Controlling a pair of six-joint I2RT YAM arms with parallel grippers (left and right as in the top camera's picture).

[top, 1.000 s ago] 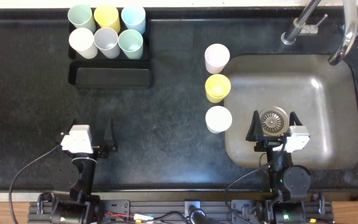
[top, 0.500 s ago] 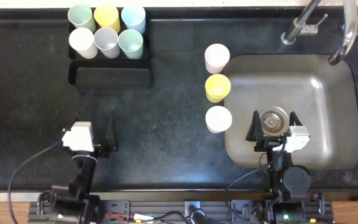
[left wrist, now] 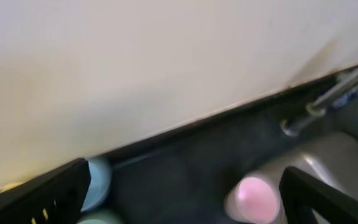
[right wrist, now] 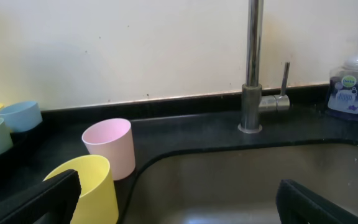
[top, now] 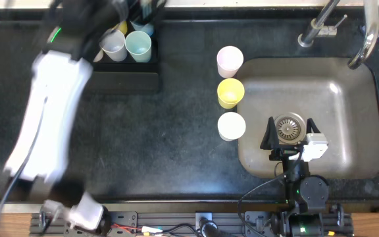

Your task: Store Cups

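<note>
step: my read, fetching a loose cup for the rack; nothing is gripped yet
white cup [top: 231, 126]: nearest of three, upright on the counter [top: 176, 131], at 9 o'clock of the sink [top: 347, 99]
yellow cup [top: 230, 93]: just beside the white cup, at its 12 o'clock
pink cup [top: 229, 60]: farthest of the line, at 12 o'clock of the yellow cup
grip tip: one finger inside the mouth, one outside, pinch the wall; come straight down, since light cups likely tip or knock a neighbour
rack [top: 120, 82]: at 10 o'clock on the counter; near trough bare, likely the drop spot; far slots hold cups, partly hidden by the arm
right gripper [top: 289, 131]: low over the sink, at 3 o'clock of the white cup, aimed at 12 o'clock, fingers spread, holding nothing
left arm [top: 51, 112]: stretched from the 7 o'clock base up to the rack, blurred
left gripper [left wrist: 185, 177]: raised at the far edge, fingers spread wide, nothing between them; pink cup ahead of it
</note>
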